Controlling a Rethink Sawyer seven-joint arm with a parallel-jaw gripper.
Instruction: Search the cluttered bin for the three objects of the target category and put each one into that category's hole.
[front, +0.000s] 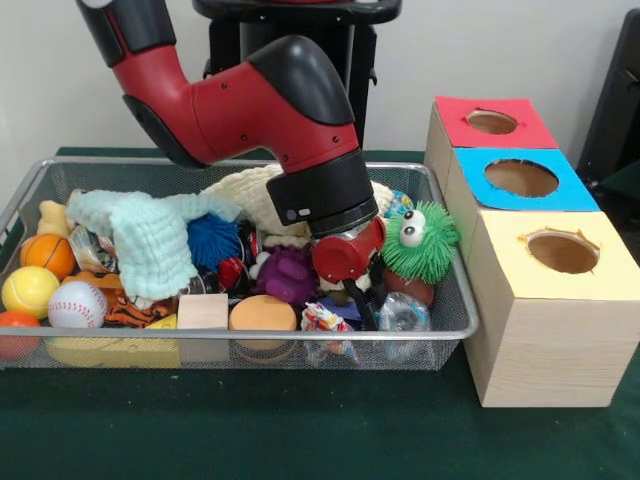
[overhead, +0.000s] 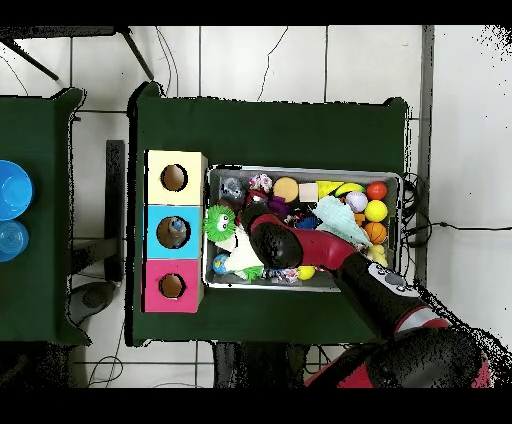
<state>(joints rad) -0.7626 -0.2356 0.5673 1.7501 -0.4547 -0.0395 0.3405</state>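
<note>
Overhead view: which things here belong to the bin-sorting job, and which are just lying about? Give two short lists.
Job: wire bin, toy clutter inside it, gripper, yellow-topped box, blue-topped box, red-topped box.
Lying about: two blue round containers on the side table.

Front view faces the bin closely; overhead looks straight down, sharing bin and boxes.

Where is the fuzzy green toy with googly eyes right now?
In the front view, the fuzzy green googly-eyed toy sits at the wire mesh bin's right end, nearest the wooden boxes.
</note>
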